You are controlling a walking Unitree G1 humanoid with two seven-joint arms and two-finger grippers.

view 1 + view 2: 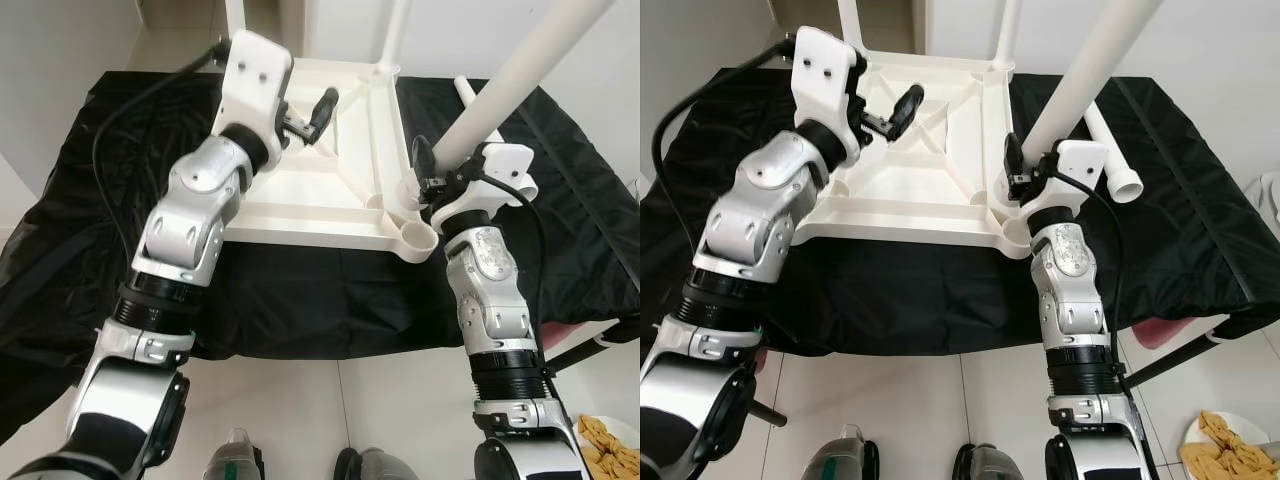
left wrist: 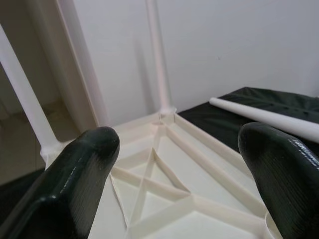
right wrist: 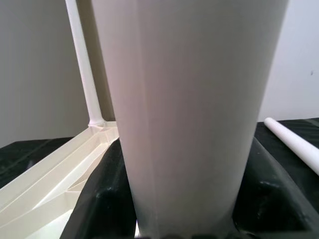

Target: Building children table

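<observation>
Nearest the camera, the tiled floor (image 1: 300, 420) and, at the lower right edge, a white dish with a crumpled yellow-orange cloth. Beyond these, a work surface draped in black cloth (image 1: 300, 300) carries the task's thing: a white plastic children's tabletop (image 1: 330, 190), lying upside down with its ribbed underside facing up.

Right gripper (image 1: 425, 175): positioned at the near right corner of the tabletop, jaws pinching the lower end of a white table leg (image 1: 520, 75). The leg rises at a tilt, up and to the right, from a spot just behind the empty round corner socket (image 1: 418, 240). In the right wrist view the leg (image 3: 194, 114) stands between the black fingers (image 3: 104, 199), which press against it on both sides.

Left gripper (image 1: 315, 112): held above the ribbed underside toward the tabletop's left half, jaws spread and holding nothing. The left wrist view shows the two fingertips (image 2: 84, 169) well apart, with the crossed ribs of the tabletop (image 2: 164, 184) between and below them.

Farther back, a loose white leg (image 1: 1110, 140) lies on the cloth to the right of the tabletop. At the far corners, two legs already fitted stand upright: one at the far left (image 1: 235, 20), one at the far right (image 1: 393, 30). Behind them, a pale wall (image 2: 224, 45).
</observation>
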